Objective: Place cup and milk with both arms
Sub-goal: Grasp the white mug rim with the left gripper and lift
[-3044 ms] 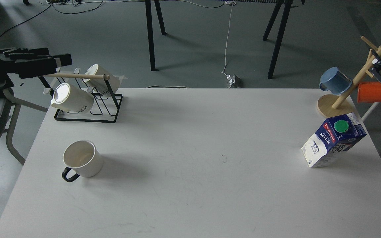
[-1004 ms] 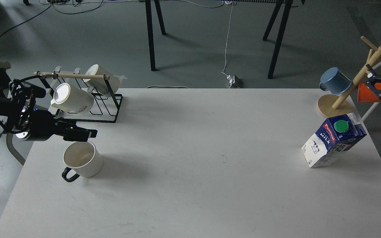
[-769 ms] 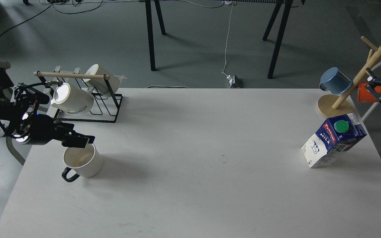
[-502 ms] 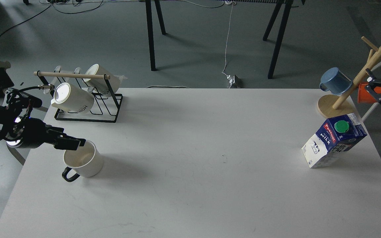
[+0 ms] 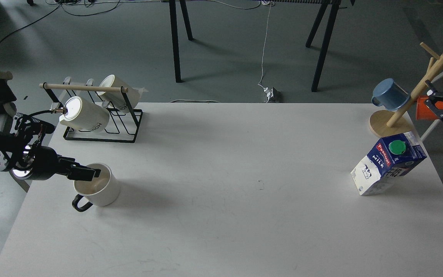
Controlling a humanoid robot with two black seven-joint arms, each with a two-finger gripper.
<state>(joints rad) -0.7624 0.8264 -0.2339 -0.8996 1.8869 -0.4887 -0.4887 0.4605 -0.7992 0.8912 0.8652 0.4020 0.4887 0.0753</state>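
Observation:
The cup (image 5: pixel 102 192) is a white mug with a black handle, standing upright at the front left of the white table (image 5: pixel 225 173). Its handle points to the front left. My left gripper (image 5: pixel 92 173) comes in from the left, and its dark tip lies over the cup's rim and mouth. I cannot tell its fingers apart. The milk (image 5: pixel 387 165) is a blue and white carton with a green cap, standing at the table's right side and looking tilted. My right gripper (image 5: pixel 437 104) hovers beyond the right edge, above and behind the milk, with its fingers apart.
A black wire rack (image 5: pixel 102 132) with a wooden bar holds two cream mugs (image 5: pixel 83 113) at the back left. A wooden mug tree (image 5: pixel 388 124) at the back right carries a blue cup (image 5: pixel 390 94) and an orange cup (image 5: pixel 423 109). Table legs and cables lie beyond.
My left arm came down from beside the rack to the cup, and its tip now sits lower, over the cup's mouth. My right gripper dropped slightly near the orange cup. The cup and milk stayed put.

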